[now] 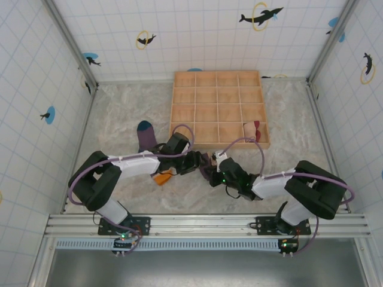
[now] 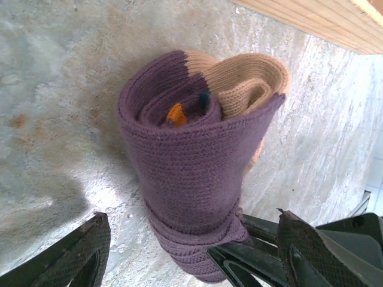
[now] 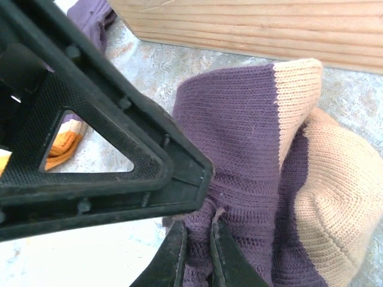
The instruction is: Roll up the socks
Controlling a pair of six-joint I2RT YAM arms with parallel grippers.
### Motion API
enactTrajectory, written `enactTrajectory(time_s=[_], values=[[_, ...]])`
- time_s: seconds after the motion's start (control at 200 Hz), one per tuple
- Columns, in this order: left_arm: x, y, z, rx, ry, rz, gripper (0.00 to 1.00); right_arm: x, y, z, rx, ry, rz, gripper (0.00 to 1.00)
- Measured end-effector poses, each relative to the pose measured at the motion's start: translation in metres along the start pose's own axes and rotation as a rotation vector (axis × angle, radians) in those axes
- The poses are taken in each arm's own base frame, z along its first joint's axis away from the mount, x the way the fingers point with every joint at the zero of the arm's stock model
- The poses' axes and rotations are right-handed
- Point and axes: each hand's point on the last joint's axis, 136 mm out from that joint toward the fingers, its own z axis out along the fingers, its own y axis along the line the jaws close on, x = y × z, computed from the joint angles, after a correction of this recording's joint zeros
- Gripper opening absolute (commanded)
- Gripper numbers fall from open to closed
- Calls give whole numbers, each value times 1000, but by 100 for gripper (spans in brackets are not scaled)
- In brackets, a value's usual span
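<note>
The purple sock with tan heel (image 2: 197, 155) is rolled into a bundle standing on the table, its tan heel showing on the outside. My right gripper (image 3: 200, 254) is shut on a fold of purple knit at the roll's lower end, and its fingers (image 2: 251, 260) also appear in the left wrist view. My left gripper (image 2: 194, 251) is open and straddles the roll, one finger (image 3: 119, 137) close beside the fabric. The purple sock with teal toe (image 1: 145, 135) lies flat to the left, its orange cuff (image 1: 161, 177) under the left arm. A tan sock with dark-red cuff (image 1: 254, 128) sits in the tray.
The wooden compartment tray (image 1: 218, 107) stands just behind the roll, its near wall (image 3: 251, 24) close to both grippers. The two grippers (image 1: 203, 165) meet at the table's middle. Tiled walls enclose the marbled table (image 1: 119, 107).
</note>
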Motion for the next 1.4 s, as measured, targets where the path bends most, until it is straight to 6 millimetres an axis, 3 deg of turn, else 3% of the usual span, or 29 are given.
enactTrajectory(time_s=[0.255, 0.681, 0.796, 1.026, 1.201, 1.401], values=[[-5, -6, 2, 39, -25, 19, 64, -2, -9, -5, -108, 22, 173, 11], [-8, 0, 20, 52, -19, 10, 54, -6, -24, -8, -179, 93, 444, 12], [-9, -1, 25, 61, -18, 11, 42, -7, -26, -7, -186, 106, 500, 13], [-14, -8, 30, 62, -2, 18, 18, -8, -30, -10, -158, 134, 571, 45], [-13, -16, 35, 79, 44, 52, 13, -5, -37, -17, -63, 189, 528, 67], [-13, -21, 42, 87, 79, 78, 13, -10, -46, -20, 19, 235, 407, 72]])
